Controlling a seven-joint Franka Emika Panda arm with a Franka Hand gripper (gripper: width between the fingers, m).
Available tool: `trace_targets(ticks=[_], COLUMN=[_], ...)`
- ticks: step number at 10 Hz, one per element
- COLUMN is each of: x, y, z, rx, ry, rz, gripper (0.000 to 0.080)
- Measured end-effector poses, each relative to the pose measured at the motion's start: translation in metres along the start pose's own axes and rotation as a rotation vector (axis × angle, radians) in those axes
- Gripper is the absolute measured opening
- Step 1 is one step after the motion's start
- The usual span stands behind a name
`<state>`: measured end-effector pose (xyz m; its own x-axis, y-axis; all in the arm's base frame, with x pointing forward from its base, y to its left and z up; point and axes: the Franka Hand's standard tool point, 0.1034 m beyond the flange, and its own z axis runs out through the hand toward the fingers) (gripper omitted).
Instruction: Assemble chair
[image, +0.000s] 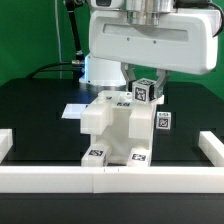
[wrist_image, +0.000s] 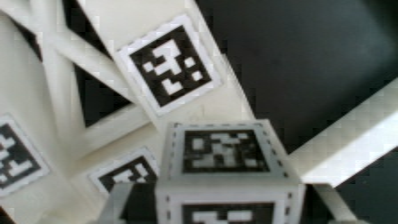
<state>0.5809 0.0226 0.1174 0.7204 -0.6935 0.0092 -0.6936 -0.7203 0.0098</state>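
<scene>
The chair (image: 112, 128) is a cluster of chunky white blocks with small black-and-white tags, standing mid-table just behind the front rail. My gripper (image: 147, 97) hangs over its right side in the exterior view and is shut on a small white tagged chair part (image: 147, 89), held at the assembly's top right. In the wrist view the held part (wrist_image: 222, 152) shows its tagged end between my fingers (wrist_image: 128, 200), with my gripper (wrist_image: 222, 208) closed around it. Beyond it lie white chair bars, one with a large tag (wrist_image: 169, 62).
A white rail (image: 60, 178) borders the black table at the front and both sides. The marker board (image: 74, 110) lies flat behind the chair on the exterior view's left. The robot's white base (image: 100, 68) stands at the back.
</scene>
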Motion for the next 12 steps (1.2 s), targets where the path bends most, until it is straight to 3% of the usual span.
trace_targets(ticks=[6,8,10,11,12], x=[-0.0033,-0.0034,-0.0047,-0.0063,-0.0064], y=[-0.0016,-0.0016,-0.0026,-0.0043,-0.0053], z=[0.0005,0.0006,-0.0004,-0.0005,-0.0007], rx=[-0.002,-0.003,-0.005,-0.004,-0.001], ry=[-0.005,-0.005,-0.006,-0.006,-0.003], rz=[0.431,0.432,0.359,0.329,0.224], gripper=[0.0289,0.0289,0.0589,0.0589,0.0638])
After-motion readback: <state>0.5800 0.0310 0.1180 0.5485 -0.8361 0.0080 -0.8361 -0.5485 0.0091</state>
